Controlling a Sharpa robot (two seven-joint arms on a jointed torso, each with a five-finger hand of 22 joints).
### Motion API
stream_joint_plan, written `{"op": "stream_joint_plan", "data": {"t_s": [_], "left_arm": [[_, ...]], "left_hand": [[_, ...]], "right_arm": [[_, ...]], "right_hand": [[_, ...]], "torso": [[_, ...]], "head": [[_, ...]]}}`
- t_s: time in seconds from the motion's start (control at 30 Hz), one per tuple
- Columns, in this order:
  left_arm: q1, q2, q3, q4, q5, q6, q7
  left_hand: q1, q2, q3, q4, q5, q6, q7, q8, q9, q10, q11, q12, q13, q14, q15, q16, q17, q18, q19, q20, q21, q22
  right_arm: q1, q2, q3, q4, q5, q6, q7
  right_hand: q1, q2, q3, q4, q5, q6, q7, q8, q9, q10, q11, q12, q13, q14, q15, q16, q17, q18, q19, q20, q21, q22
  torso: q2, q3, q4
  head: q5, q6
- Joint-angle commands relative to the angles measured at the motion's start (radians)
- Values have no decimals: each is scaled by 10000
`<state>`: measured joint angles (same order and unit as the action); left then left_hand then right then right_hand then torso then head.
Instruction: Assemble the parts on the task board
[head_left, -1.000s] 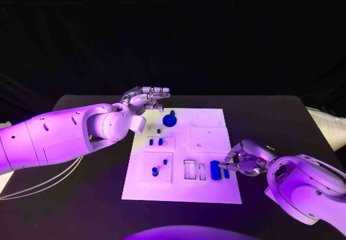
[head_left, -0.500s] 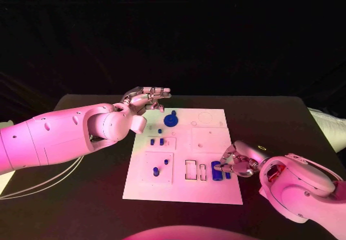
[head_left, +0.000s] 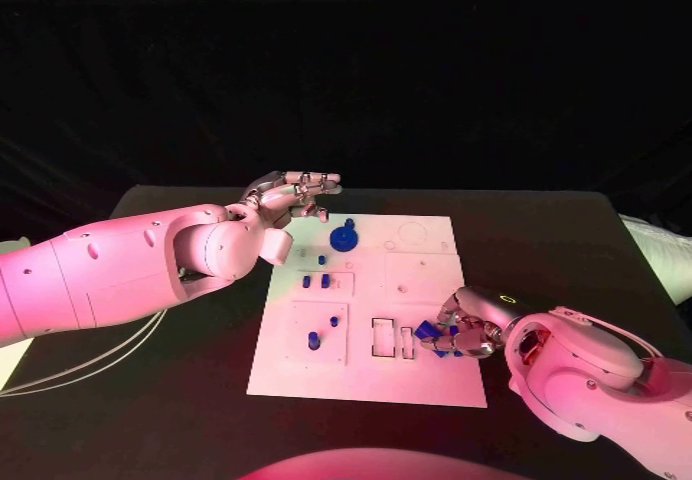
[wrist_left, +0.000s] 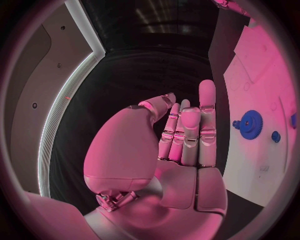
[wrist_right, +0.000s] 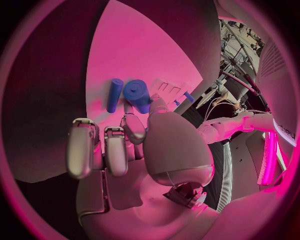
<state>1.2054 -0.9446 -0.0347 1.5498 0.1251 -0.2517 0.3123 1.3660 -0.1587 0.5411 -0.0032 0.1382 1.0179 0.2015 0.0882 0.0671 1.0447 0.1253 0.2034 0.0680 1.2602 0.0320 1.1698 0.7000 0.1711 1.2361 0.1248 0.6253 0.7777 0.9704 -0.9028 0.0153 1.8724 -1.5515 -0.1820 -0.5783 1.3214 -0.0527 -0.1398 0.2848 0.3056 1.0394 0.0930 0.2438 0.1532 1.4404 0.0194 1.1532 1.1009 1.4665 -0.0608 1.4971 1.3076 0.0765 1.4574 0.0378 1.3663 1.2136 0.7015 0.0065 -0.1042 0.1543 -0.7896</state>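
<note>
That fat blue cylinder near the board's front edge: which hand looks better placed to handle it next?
The right hand: its fingers are already at the blue cylinder on the task board. The left hand hovers at the board's far end, holding nothing.

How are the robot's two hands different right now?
The left robot hand hangs at the far edge of the task board; the right robot hand is down at its near right corner. The left robot hand holds nothing, its fingers apart; the right robot hand pinches a blue cylinder. A blue gear lies near the left one. Both are silver hands on white arms.
</note>
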Motion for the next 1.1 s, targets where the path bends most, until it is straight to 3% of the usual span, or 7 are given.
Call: {"op": "stream_joint_plan", "data": {"t_s": [0.03,0.37,0.57,0.83,0.9,0.97,1.1], "left_arm": [[8,-2,6,25,-38,220,35],[8,-24,5,17,-38,214,13],[8,-21,4,16,-38,221,3],[8,-21,1,15,-38,227,-7],[8,-16,0,15,-38,237,-11],[8,-12,0,15,-38,267,-26],[8,-9,-1,17,-38,305,-44]], "left_hand": [[-126,-18,-74,6,10,-63,-43,45,15,-98,7,56,5,-57,3,50,-18,108,-58,12,-5,-18],[-152,-24,-111,17,8,-78,-40,48,12,-120,8,73,4,-60,5,58,-29,110,-59,16,-13,-27],[-158,-25,-122,20,8,-84,-39,49,12,-128,8,79,4,-61,6,61,-32,111,-59,18,-16,-30],[-146,-18,-127,12,12,-90,-43,52,11,-137,5,88,4,-62,4,67,-33,112,-58,18,-19,-34],[-146,-18,-127,12,12,-90,-43,52,11,-137,5,88,4,-62,4,67,-33,112,-58,18,-19,-34],[-140,-15,-128,8,14,-92,-44,53,11,-141,4,92,4,-64,3,66,-40,113,-58,18,-20,-35],[-104,-11,-132,-20,20,-100,-47,60,11,-158,1,110,4,-71,-1,71,-55,117,-56,16,-25,-41]], "right_arm": [[-53,106,-19,-153,-224,464,-94],[-210,311,-26,-362,-413,721,-133],[-238,275,-26,-277,-355,6,-169],[-187,21,88,327,855,-1688,-78],[-148,10,113,432,1030,-1859,-69],[-117,28,130,505,1216,-1934,-73],[-95,144,145,526,1532,-1893,-79]], "right_hand": [[39,54,-78,5,-83,-67,1,42,8,41,-94,1238,2003,791,-13,24,1285,-56,13,15,37,-1],[387,119,-124,-165,-225,30,-35,198,169,7,-122,1206,2052,802,-31,70,1383,-73,21,11,90,105],[1240,704,416,-596,-759,323,-206,488,445,93,-274,1322,2223,833,-151,159,1549,-106,85,-86,205,299],[648,903,524,-93,392,317,-282,598,732,209,-341,1418,2396,857,-213,226,1673,-128,137,-159,285,420],[569,861,520,-31,616,301,-284,605,776,232,-344,1454,2443,864,-217,244,1707,-132,143,-166,296,438],[322,732,441,25,1367,285,-286,620,866,270,-344,1510,2521,877,-213,279,1770,-142,163,-173,330,494],[250,614,377,-7,1861,264,-293,632,953,283,-355,1515,2557,883,-226,298,1804,-149,178,-177,356,539]], "torso": [[2,2,40],[-20,-10,53],[-22,-8,64],[-29,-20,99],[-30,-18,109],[-25,-16,121],[-18,-17,120]], "head": [[30,-24],[72,-89],[67,-75],[-5,-47],[-16,-40],[-31,-29],[-31,0]]}}
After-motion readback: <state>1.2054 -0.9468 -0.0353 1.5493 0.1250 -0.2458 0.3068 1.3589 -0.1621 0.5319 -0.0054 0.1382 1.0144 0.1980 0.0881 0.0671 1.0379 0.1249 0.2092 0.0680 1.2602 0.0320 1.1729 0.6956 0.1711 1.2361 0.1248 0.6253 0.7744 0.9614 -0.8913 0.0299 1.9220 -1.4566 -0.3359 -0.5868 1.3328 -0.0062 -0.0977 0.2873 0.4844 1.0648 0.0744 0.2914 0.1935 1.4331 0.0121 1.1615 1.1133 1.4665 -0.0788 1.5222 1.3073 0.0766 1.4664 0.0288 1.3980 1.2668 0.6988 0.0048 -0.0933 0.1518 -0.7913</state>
